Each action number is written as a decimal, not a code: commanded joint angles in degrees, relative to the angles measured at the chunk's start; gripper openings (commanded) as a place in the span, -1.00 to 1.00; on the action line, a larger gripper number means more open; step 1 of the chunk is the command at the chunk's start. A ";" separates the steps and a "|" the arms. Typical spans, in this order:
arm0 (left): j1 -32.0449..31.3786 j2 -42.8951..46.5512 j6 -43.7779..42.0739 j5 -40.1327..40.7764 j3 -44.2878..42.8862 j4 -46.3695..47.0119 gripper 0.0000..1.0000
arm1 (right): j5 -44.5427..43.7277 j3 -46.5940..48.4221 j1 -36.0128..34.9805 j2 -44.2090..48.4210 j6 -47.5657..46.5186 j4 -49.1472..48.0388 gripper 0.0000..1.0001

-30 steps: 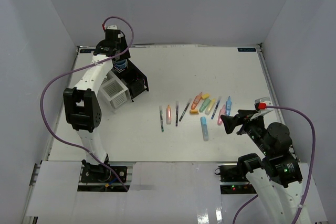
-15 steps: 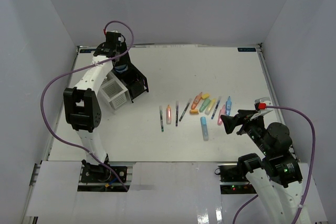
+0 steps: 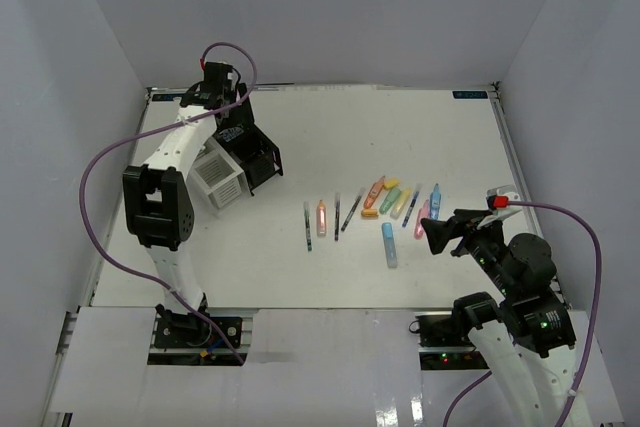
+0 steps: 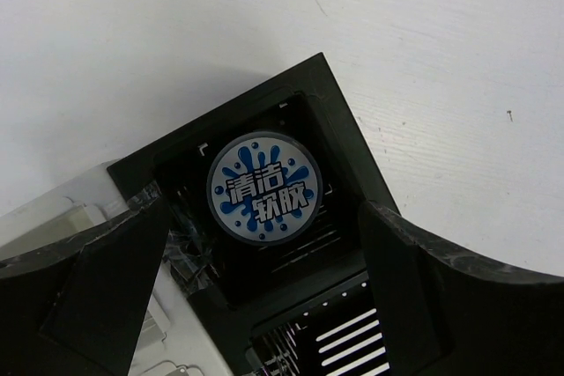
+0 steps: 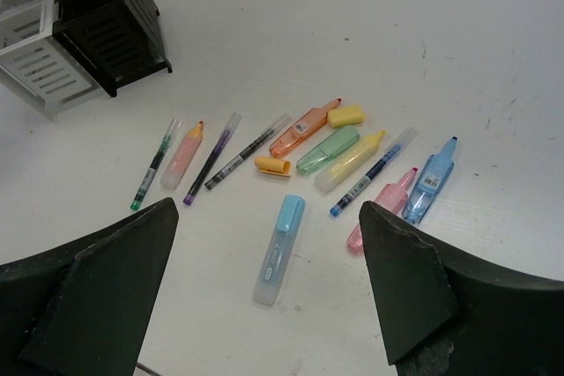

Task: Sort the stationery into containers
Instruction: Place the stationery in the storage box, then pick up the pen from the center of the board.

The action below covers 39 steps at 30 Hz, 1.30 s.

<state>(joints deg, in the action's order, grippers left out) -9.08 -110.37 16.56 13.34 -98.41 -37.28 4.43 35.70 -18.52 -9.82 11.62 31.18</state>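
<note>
Left gripper (image 4: 263,244) hangs over the organiser (image 3: 250,162) near the far left corner of the desk (image 3: 400,127), its fingers spread wide with nothing between them. Its wrist view shows the round blue-white tub (image 4: 263,186) lying label-up inside a black compartment (image 4: 348,151); from above, the arm hides it. Right gripper (image 5: 264,217), likewise spread and empty, hovers near the right edge over the loose pens (image 5: 246,151) and highlighters (image 5: 328,150).

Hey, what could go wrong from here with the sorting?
The left gripper hangs open over the black compartment holding the tub; pulling away could snag its rim and shift it. The pens and highlighters by the right gripper lie crowded, so a grasp may nudge neighbours.
</note>
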 commanded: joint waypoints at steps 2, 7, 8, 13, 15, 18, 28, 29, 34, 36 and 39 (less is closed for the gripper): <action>0.12 4.71 0.93 -3.49 -1.61 -1.92 0.96 | -2.48 -0.46 -0.37 -0.11 1.04 -1.38 0.80; -1.99 11.48 2.69 -9.82 -1.43 -6.82 0.96 | -4.16 -0.11 -0.28 -0.63 1.92 -0.77 0.80; -4.17 12.36 2.78 -10.00 -0.91 -7.54 0.96 | -4.16 -0.11 -0.37 -0.81 2.01 -0.77 0.80; -14.28 18.59 4.36 -7.54 6.45 -10.71 0.95 | -4.07 -0.20 -0.28 -0.90 2.01 -0.77 0.80; -18.76 19.66 6.55 -7.89 8.93 -10.71 0.83 | -3.90 -0.37 -0.29 -0.55 2.01 -0.68 0.80; -24.22 19.84 9.28 -6.76 13.23 -11.33 0.81 | -3.37 -0.63 -0.28 -0.28 1.92 -0.86 0.80; -30.29 10.36 18.68 -1.74 22.99 -7.03 0.72 | -2.67 -1.25 -0.28 0.95 1.65 -1.03 0.80; -30.29 9.48 19.04 -1.57 23.35 -6.67 0.65 | -2.67 -1.34 -0.28 1.21 1.65 -1.12 0.80; -30.29 4.46 20.97 -0.60 23.97 -4.30 0.41 | -2.32 -1.60 -0.28 1.39 1.65 -1.12 0.80; -30.29 3.32 21.50 -0.51 23.79 -3.51 0.34 | -2.32 -1.60 -0.37 1.56 1.65 -1.12 0.80; -30.29 3.05 22.38 -0.86 24.05 -1.93 0.28 | -2.32 -1.69 -0.37 1.91 1.74 -1.12 0.80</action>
<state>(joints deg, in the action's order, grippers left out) -39.20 -107.92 36.84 11.20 -74.35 -42.35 1.67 34.02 -18.52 -8.71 13.10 31.57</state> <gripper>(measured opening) 0.647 0.900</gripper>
